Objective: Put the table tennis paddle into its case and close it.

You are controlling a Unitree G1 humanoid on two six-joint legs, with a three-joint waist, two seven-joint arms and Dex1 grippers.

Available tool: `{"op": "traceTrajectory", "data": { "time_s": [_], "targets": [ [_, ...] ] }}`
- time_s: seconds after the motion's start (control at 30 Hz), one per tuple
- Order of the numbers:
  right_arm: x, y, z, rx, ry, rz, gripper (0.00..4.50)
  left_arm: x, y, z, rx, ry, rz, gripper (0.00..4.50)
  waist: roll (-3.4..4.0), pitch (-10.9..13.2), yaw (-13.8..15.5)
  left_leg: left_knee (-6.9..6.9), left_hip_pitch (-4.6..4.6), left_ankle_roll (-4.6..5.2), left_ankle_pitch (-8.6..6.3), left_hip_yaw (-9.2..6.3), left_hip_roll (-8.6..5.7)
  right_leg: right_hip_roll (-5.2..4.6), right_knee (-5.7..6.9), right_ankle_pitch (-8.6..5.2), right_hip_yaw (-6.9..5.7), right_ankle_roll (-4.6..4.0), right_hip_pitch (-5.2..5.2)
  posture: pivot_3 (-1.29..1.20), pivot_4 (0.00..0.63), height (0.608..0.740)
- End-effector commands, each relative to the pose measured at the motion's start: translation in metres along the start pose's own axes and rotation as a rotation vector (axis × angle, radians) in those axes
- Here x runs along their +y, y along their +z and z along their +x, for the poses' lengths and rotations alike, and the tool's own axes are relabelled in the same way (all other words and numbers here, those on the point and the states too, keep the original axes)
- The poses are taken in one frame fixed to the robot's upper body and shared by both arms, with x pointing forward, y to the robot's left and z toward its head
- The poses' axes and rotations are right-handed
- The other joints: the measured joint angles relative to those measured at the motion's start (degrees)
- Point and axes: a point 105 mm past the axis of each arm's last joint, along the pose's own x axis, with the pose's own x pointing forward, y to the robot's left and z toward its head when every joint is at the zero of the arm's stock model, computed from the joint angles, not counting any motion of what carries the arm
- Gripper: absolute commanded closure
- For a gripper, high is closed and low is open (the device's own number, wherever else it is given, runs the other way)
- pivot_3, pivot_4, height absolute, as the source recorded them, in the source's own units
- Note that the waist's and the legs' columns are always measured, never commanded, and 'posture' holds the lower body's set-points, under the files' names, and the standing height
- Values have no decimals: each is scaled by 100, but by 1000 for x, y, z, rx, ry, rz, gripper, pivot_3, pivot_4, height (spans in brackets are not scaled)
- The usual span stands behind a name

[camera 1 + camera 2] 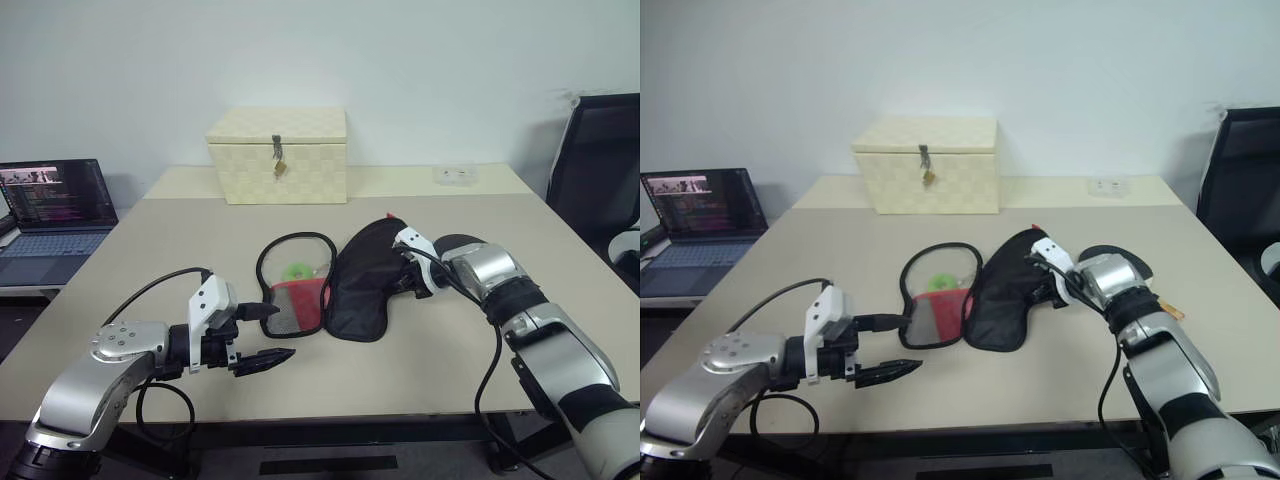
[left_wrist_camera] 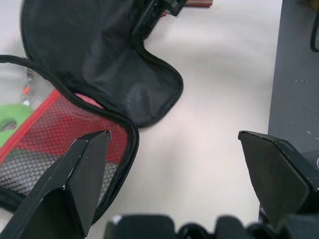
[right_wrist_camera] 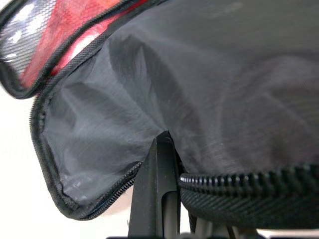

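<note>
Two halves of the case [image 1: 330, 280] lie spread open mid-table, nearer the front edge than the cream box [image 1: 279, 155] at the back — so closing is still ahead. The right gripper [image 1: 412, 268] is pinched on the black flap's zip edge; the left gripper [image 1: 262, 335] hangs wide apart near the front edge. I cannot make out the paddle, so whether it is already inside stays unsettled.

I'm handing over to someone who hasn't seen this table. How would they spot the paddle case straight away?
Start at the cream checkered box at the table's far edge and come toward the robot to mid-table. The case lies there unzipped in two joined halves. The right gripper is shut on the plain black half; the other half has mesh and a red panel. Nothing else there is soft black fabric.
</note>
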Motion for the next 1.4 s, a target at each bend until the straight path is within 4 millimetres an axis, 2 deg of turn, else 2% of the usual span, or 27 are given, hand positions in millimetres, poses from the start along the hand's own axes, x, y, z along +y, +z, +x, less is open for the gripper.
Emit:
{"op": "traceTrajectory", "data": {
  "time_s": [0.03,0.33,0.47,0.57,0.73,0.97,1.1,1.33,1.4],
  "targets": [
    [-10,11,-7,2,-39,-81,4472,0,10,-2,-18,13,43,0,0,0,1,0,0,0,0,-1,0,-2,1,0,-1,0,0,0,150,740],
    [-29,3,-13,86,-143,-192,4472,2,11,2,-20,15,53,0,1,1,1,1,1,-1,1,-8,0,-4,4,0,0,-1,0,0,150,740],
    [-36,10,-17,50,-199,-178,4472,2,12,5,-26,8,55,0,2,1,1,1,1,-1,1,-9,0,-4,5,1,0,-1,0,0,150,740],
    [-36,15,-19,18,-207,-159,3773,3,12,7,-27,4,58,0,2,1,1,1,1,-2,1,-10,0,-4,7,1,1,-1,0,0,150,740],
    [-48,17,-28,-31,-287,-102,2158,5,13,10,-30,-4,62,0,2,1,2,1,2,-2,1,-9,1,-4,8,1,1,-2,0,0,150,740],
    [-71,19,-54,-124,-408,-14,2158,4,13,14,-37,-17,62,0,2,1,3,1,1,-2,1,-6,-1,-4,7,1,1,-2,0,0,150,740],
    [-82,3,-70,-124,-417,43,2158,4,12,14,-38,-20,62,0,3,1,4,1,1,-2,1,-1,-1,-4,7,1,2,-2,0,0,150,740],
    [-81,-3,-87,-235,-348,188,2158,4,14,17,-42,-45,64,0,3,1,1,1,2,-2,1,2,0,-3,8,1,4,-2,2,0,150,740],
    [-79,-6,-88,-245,-336,192,1611,5,15,17,-44,-50,64,0,3,1,4,1,1,-2,1,1,0,-3,8,1,2,-2,2,0,150,740]
  ]
}}
